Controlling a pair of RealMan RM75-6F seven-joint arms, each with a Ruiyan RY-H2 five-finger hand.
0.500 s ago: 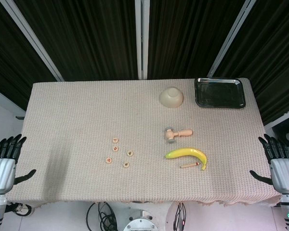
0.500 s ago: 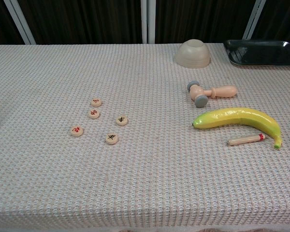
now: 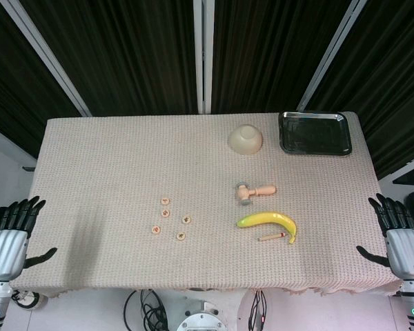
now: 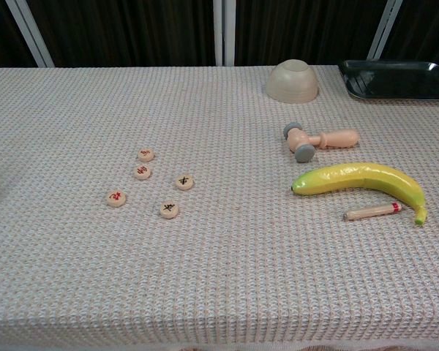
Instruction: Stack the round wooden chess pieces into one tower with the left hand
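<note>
I have 5 round wooden chess pieces (image 4: 152, 182) lying flat and apart from one another on the woven tablecloth (image 4: 73, 110), left of the table's middle in the chest view: 2 close together at the back of the cluster, 1 to the right, 2 nearer my edge. None is stacked yet, so the tower has not been started. I judge these discs light, stiff and low, with smooth faces that could slide on each other, and the coarse weave gives little room to get under them. I would take each by its rim, thumb against a finger, and set it down flat and centred; a tilted landing could topple a thin stack.

My left hand (image 3: 8, 234) sits off the table's left edge, well apart from the pieces, its fingers apart and holding nothing. My right hand (image 3: 399, 236) rests beyond the right edge, likewise spread and empty.

Further out, to the right, lie a small wooden mallet (image 4: 318, 140), a banana (image 4: 360, 180) with a short wooden stick (image 4: 373, 212) just beside it, an upturned bowl (image 4: 291, 81) and a dark tray (image 4: 395, 79) at the far corner.
</note>
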